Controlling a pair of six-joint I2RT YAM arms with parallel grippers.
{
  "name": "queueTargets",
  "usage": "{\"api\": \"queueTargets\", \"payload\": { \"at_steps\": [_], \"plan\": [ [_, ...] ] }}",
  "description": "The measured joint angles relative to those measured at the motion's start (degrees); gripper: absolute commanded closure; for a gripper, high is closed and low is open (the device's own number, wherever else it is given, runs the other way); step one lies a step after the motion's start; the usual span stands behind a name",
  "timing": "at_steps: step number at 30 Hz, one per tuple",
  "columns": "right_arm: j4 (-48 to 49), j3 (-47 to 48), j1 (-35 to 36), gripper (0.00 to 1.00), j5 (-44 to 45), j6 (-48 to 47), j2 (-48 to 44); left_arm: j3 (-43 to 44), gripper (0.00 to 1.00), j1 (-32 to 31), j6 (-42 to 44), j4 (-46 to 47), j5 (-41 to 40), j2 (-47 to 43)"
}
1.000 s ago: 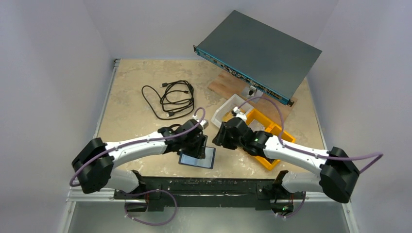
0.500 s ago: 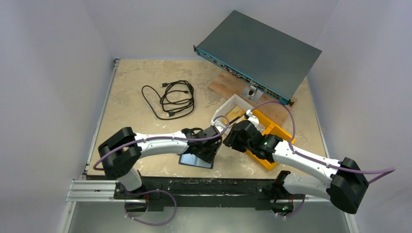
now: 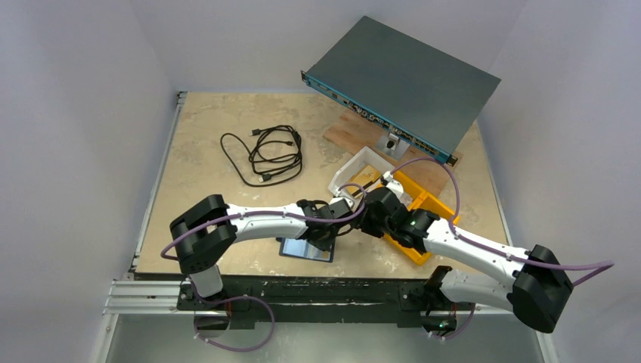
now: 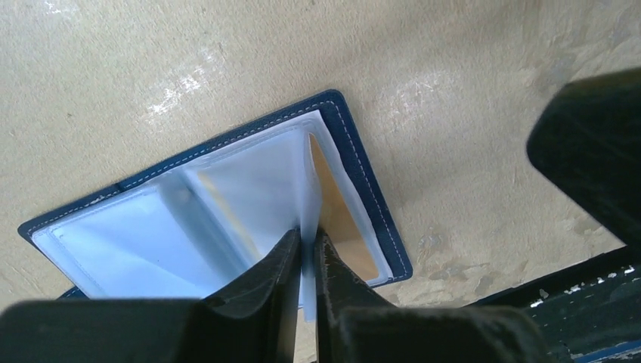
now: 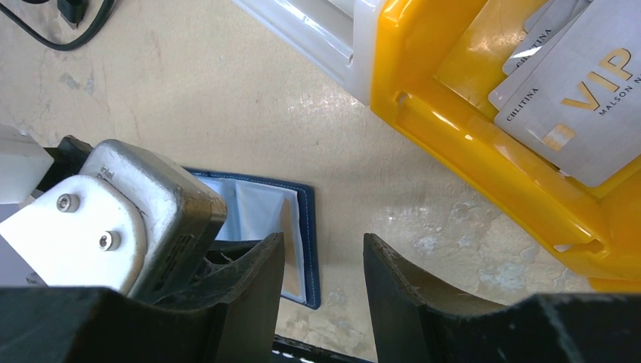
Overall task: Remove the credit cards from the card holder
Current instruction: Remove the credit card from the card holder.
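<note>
Now the left gripper (image 4: 305,236) has its two black fingers drawn nearly together on the raised edge of a translucent pale-blue plastic sleeve (image 4: 306,189) inside the small flat navy-blue folding card holder (image 4: 227,174). A second ago those fingers stood wider and sat over the holder; since then the left arm has moved a little toward three o'clock and closed. I judge that this pinch is meant to lift the sleeve so that the tan card (image 4: 340,215) showing beneath it can be reached, and no card is out of that pocket yet. The holder lies spread open, pale inside up, at six o'clock on the beige table (image 3: 204,136), close to the near edge. The left wrist view alone shows the pinch clearly, but the right one shows the tan card too; from the top view the gripper hides the pinch and most of the card. The right wrist view adds what the others miss: the right gripper (image 5: 323,249) hangs with fingers spread and nothing between them, just beside the holder's three o'clock edge, and silver cards (image 5: 582,106) already lie in the yellow plastic bin (image 5: 469,136) at two o'clock.
</note>
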Motion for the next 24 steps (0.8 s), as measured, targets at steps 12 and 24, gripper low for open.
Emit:
{"api": "queueTargets", "payload": {
  "at_steps": [12,24],
  "plan": [
    [5.97,0.02,0.02,0.59,-6.29,-4.00,6.08,-8.46,1.00,9.99,-4.42,6.71,9.57,-7.76],
    [12.11,4.76,2.51,0.69,-11.37,-7.21,17.66,-14.19,1.00,15.34,-8.44,14.82,19.80,-16.37]
  ]
}}
